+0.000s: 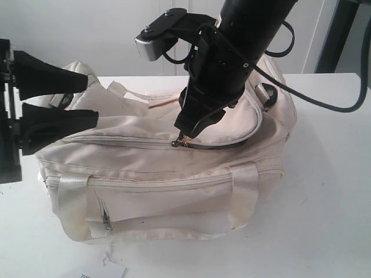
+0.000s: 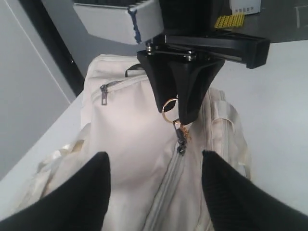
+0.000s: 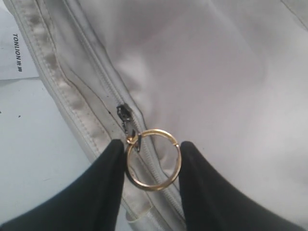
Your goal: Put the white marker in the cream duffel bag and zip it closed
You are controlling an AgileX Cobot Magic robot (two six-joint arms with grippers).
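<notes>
As it rests on the white table (image 1: 330,191), the cream duffel bag (image 1: 174,185) has its top zip (image 1: 116,141) part closed | left gripper (image 1: 95,98): jaws wide apart, holding nothing, at bag's end | right gripper (image 3: 153,144): jaws pinching gold ring (image 3: 154,130) of zip slider (image 3: 126,118)

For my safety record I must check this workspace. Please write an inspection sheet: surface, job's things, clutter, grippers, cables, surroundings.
Surface: white table, carrying the bag.
Job's things: cream duffel bag upright, top zip partly closed; white marker not seen.
Clutter: printed paper label on the table beside the bag.
Grippers: right gripper shut on the gold ring of the zip pull; left gripper open at the bag's end, contact unclear.
Cables: black cable hanging in a loop from the right arm.
Surroundings: pale wall behind; dark post at the back.
</notes>
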